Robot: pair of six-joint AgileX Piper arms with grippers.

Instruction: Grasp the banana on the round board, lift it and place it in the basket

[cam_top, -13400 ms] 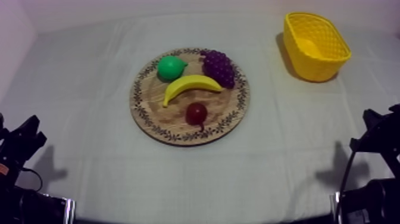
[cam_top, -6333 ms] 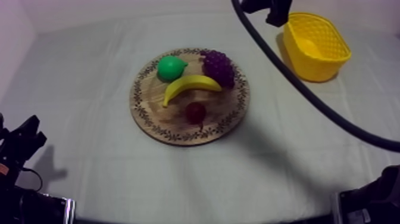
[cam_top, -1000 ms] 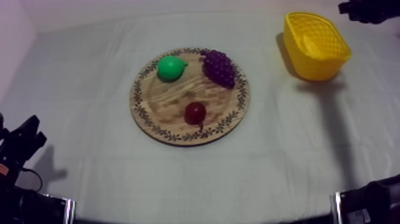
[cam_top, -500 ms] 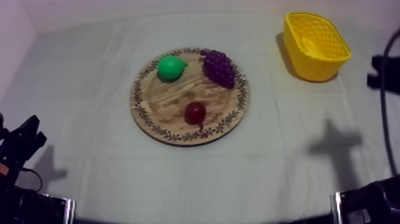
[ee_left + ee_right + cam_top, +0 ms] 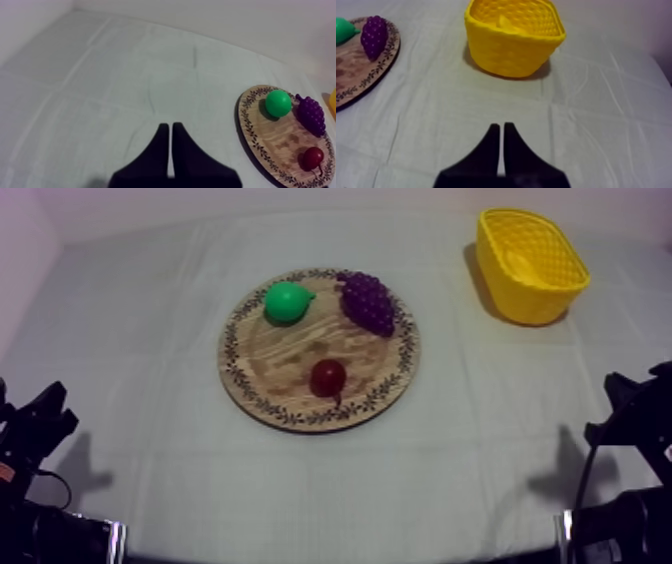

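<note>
Inside the yellow basket is where the banana sits now, so as far as I can judge the job is basically done. What's left is just the wrap-up, and the way to do that well is boring: keep both arms low and well apart from the basket so nothing nudges it, and check that no part of the fruit hangs over the rim.

The right gripper sits well short of the basket, fingers pressed together into a thin wedge with nothing between them. Same deal for the left gripper, pinched closed on nothing, way farther from the basket, beyond the wooden board.

Orientation-wise, one pointed end of the banana pokes upward against the basket wall nearest the right gripper. So I'd guess its long axis is tilted up, leaning on that wall, not lying flat. The rest is hidden behind the weave, so I can't tell exactly.
</note>
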